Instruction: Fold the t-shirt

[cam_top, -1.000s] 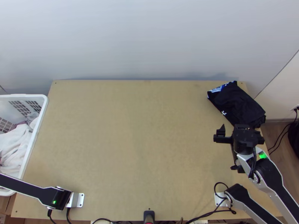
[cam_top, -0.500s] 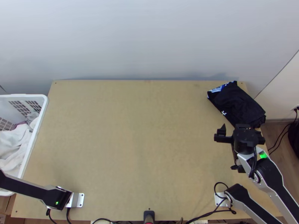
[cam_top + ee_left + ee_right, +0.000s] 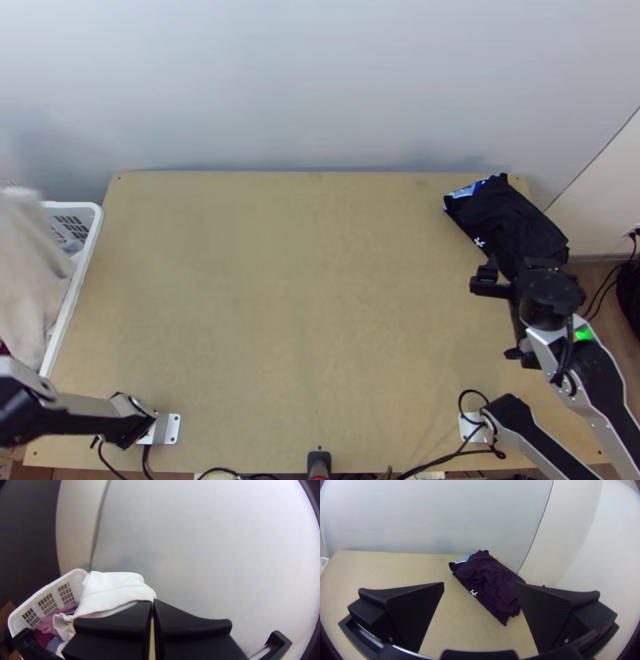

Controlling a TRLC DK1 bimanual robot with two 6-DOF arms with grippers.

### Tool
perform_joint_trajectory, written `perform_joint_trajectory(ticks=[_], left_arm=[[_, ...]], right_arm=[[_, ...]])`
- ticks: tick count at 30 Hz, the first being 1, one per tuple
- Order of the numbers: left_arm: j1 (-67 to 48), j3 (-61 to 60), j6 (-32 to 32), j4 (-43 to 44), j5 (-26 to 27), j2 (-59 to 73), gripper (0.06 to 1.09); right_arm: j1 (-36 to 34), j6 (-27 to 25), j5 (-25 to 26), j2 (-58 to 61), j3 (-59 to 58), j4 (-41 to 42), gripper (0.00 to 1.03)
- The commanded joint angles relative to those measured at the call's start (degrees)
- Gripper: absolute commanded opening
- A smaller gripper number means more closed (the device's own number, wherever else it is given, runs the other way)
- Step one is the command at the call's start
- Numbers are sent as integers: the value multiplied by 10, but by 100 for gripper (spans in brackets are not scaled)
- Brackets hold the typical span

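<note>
Far left, my left gripper (image 3: 153, 602) hangs up by the white laundry basket (image 3: 98, 228); in its wrist view the fingers are closed together, with an edge of the white t-shirt (image 3: 30, 276) pinched at the tips. I log the t-shirt as partly raised over the basket, drooping in a loose, bunched fold, its lower end down among the other laundry. Behind and beneath it I see mauve cloth (image 3: 50, 621), some dark red cloth (image 3: 42, 638) and a blue-grey piece (image 3: 54, 644). The basket sits along the left edge of the light wooden table (image 3: 296, 320). Far right, near the back corner, a dark garment (image 3: 512, 220) lies in a compact, wrinkled bundle, a light-blue patch at one end and a small white mark on its side. My right gripper (image 3: 530, 274) is on the near side of that bundle, fingers spread wide, holding nothing.
</note>
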Motion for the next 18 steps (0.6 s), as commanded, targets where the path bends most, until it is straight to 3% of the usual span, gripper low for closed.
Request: perform_joint_trajectory(ticks=[1, 3, 11, 16, 18], left_arm=[[-202, -23, -1, -29, 5, -122, 9], [-295, -52, -12, -29, -13, -153, 9], [-742, -175, -74, 57, -249, -177, 9], [-931, -211, -83, 83, -312, -113, 9], [-976, -234, -83, 117, -315, -87, 9]], right_arm=[[-13, -10, 0, -8, 33, -17, 98], [-18, -10, 0, -13, 37, -18, 98], [-41, -5, 0, -15, 59, -32, 98], [-57, 8, -1, -17, 60, -32, 98], [-63, 9, -1, -18, 58, -32, 98]])
